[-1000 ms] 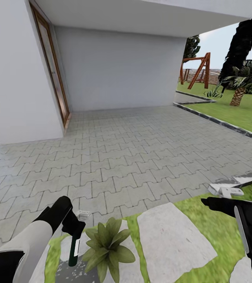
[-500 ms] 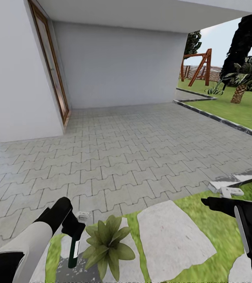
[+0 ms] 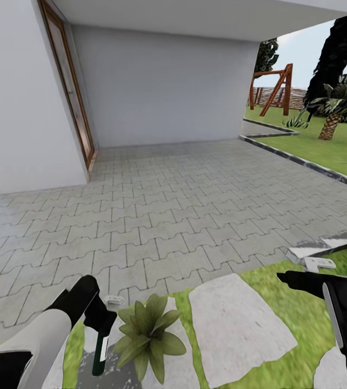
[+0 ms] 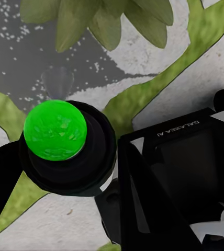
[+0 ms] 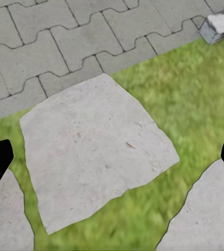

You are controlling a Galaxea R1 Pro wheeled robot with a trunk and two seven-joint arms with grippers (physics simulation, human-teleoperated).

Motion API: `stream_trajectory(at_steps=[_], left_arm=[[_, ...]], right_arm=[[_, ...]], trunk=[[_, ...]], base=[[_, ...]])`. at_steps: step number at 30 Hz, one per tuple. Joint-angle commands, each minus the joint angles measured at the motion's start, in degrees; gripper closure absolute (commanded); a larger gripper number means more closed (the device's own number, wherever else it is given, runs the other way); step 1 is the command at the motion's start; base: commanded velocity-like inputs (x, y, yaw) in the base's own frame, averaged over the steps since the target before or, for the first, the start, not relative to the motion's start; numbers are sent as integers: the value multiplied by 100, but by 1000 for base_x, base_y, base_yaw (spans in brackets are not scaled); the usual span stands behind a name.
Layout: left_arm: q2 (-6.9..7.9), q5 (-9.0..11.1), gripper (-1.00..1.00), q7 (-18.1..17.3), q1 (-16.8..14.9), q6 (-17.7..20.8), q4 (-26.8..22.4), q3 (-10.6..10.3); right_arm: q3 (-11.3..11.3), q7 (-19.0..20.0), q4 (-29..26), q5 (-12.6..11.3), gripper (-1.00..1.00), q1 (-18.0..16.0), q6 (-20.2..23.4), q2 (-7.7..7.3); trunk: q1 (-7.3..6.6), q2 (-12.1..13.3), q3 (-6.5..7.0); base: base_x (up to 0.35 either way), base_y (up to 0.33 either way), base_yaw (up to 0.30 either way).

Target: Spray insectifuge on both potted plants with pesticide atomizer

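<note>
Holding the pesticide atomizer [image 3: 101, 340] at lower left, our left pincer [image 3: 99, 319] clamps it beside the potted plant [image 3: 147, 335]; the left wrist view shows its green top [image 4: 55, 129]. Our right pincer [image 5: 112, 157] spreads wide above a stepping stone [image 5: 93, 149].

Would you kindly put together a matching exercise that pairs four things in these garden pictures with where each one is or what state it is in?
Things:
1. pesticide atomizer
2. potted plant
3. right hand
4. wooden swing frame

Places or states:
A. open, holding nothing, above the grass
B. gripped in the left hand, hanging downward
C. far off on the lawn, beyond the paving
D. standing on a stepping stone beside the left hand

Pairs: 1-B, 2-D, 3-A, 4-C
</note>
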Motion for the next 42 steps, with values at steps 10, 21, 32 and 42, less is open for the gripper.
stream_trajectory(at_steps=[10, 21, 32, 42], left_arm=[[-36, -53, 100, -52, 8, 21, -8, 6], [-63, -53, 100, -52, 5, 21, -6, -1], [-64, -53, 100, -52, 0, 21, -9, 29], [-64, -53, 100, -52, 0, 21, -14, 38]], right_arm=[[-2, 58, -5, 60, -100, -4, 21, -8], [-2, 58, -2, 60, -100, -4, 21, -1], [-6, 58, 11, 60, -100, -4, 21, -14], [-2, 53, 10, 60, -100, -4, 21, -8]], trunk=[[0, -3, -90], [0, -3, -170], [0, -3, -252], [0, -3, -275]], base=[[0, 0, 0], [0, 0, 0], [0, 0, 42], [0, 21, 21]])
